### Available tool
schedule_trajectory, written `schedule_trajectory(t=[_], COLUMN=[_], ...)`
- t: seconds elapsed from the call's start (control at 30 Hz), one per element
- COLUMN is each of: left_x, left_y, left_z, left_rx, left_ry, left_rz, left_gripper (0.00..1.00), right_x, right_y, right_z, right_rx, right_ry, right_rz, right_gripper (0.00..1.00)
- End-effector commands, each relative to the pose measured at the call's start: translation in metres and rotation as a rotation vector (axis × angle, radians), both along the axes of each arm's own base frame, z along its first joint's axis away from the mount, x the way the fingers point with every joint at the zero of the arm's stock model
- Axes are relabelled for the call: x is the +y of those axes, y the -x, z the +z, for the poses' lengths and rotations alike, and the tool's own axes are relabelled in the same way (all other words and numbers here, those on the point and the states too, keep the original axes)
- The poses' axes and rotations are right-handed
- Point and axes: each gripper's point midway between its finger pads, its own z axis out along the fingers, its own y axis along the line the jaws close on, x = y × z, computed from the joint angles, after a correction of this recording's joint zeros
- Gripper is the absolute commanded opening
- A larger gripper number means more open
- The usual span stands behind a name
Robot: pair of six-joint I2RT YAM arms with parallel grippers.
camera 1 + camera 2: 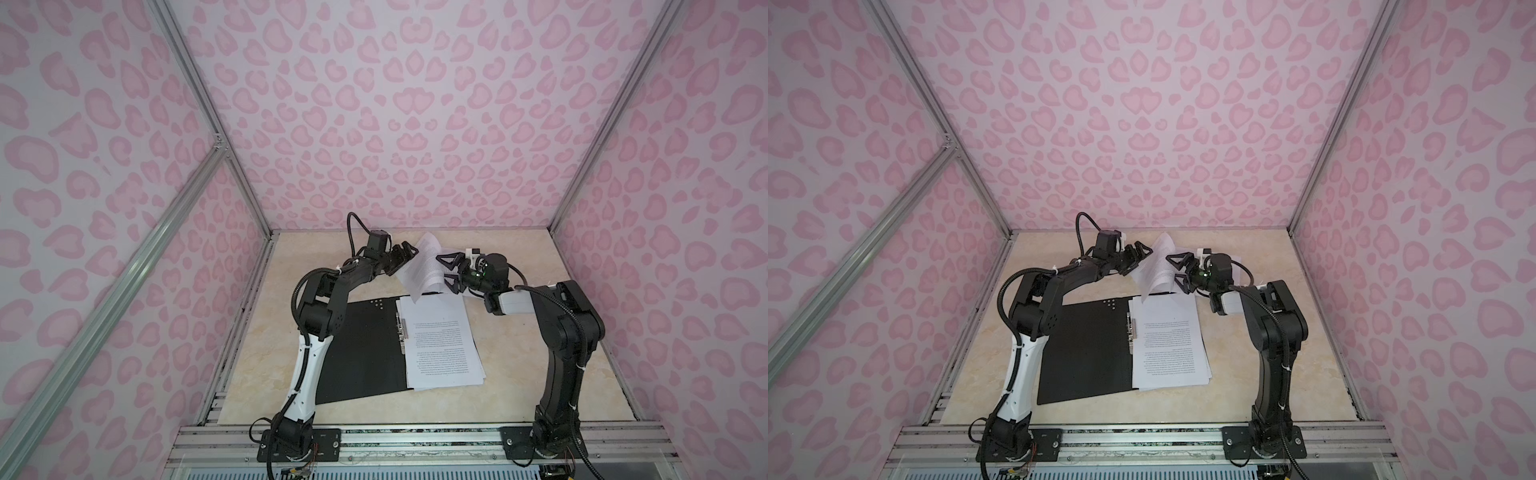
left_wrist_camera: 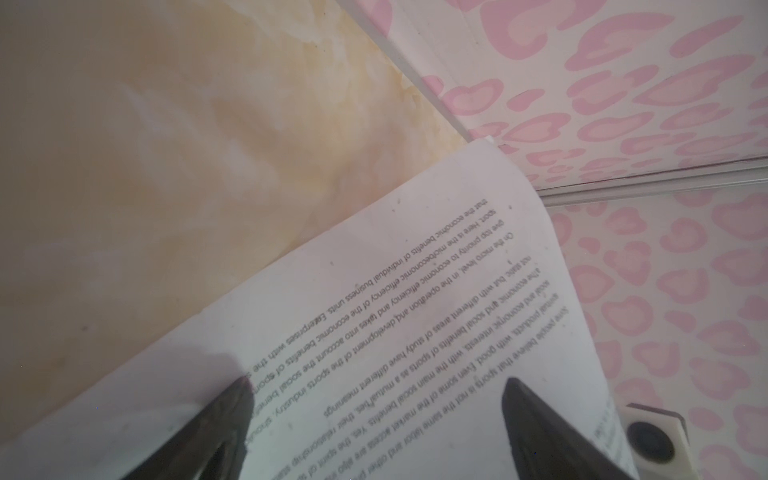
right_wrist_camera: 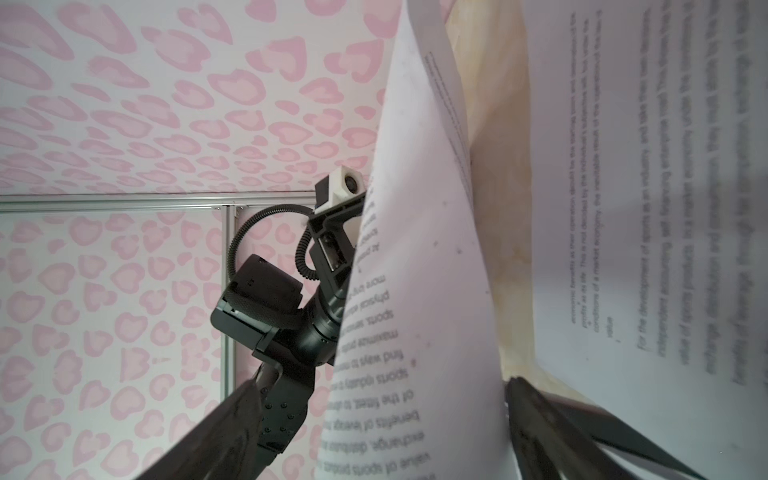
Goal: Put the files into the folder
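The folder (image 1: 365, 353) lies open on the table, black inside up, with its metal clip (image 1: 402, 328) along the spine. A stack of printed files (image 1: 440, 345) rests on its right half. At the back, a few printed sheets (image 1: 424, 270) stand curled up in the air between my grippers. My left gripper (image 1: 402, 257) is open, its fingertips (image 2: 523, 399) wide apart against the raised paper (image 2: 415, 311). My right gripper (image 1: 448, 272) is open too, and the raised sheets (image 3: 436, 291) pass between its spread jaws. Another printed sheet (image 3: 665, 208) lies flat beside it.
Pink-patterned walls with aluminium posts (image 1: 245, 195) close in the beige table (image 1: 540, 365) on three sides. The back wall is just behind the raised sheets. The left arm's wrist camera (image 3: 340, 191) shows close behind the paper in the right wrist view.
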Motion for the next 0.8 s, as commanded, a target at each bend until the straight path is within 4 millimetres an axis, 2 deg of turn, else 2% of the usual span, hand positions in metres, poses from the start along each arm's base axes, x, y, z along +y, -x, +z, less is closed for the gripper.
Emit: schedule_trajectory(t=[0.0, 0.1, 0.17, 0.27, 0.47, 0.77], left_x=[0.015, 0.015, 0.014, 0.015, 0.012, 0.011], left_y=[0.025, 0.029, 0.034, 0.037, 0.043, 0.046], left_z=[-0.037, -0.033, -0.032, -0.030, -0.032, -0.034], left_rx=[0.156, 0.137, 0.133, 0.122, 0.118, 0.124], left_ry=[-0.100, -0.114, -0.119, -0.133, -0.136, -0.131], left_rz=[0.000, -0.038, -0.064, -0.092, -0.133, -0.147], left_gripper=[0.95, 0.95, 0.95, 0.95, 0.95, 0.95], right_x=[0.003, 0.002, 0.004, -0.002, -0.001, -0.001], right_y=[0.018, 0.030, 0.032, 0.029, 0.008, -0.013], right_z=[-0.021, -0.019, -0.011, -0.013, -0.025, -0.040], right_rx=[0.009, -0.042, -0.101, -0.122, -0.122, -0.092], right_ry=[0.207, 0.371, 0.460, 0.561, 0.454, 0.472], right_rz=[0.062, 0.151, 0.229, 0.286, 0.345, 0.345], right_gripper=[0.93, 0.93, 0.94, 0.95, 0.90, 0.76])
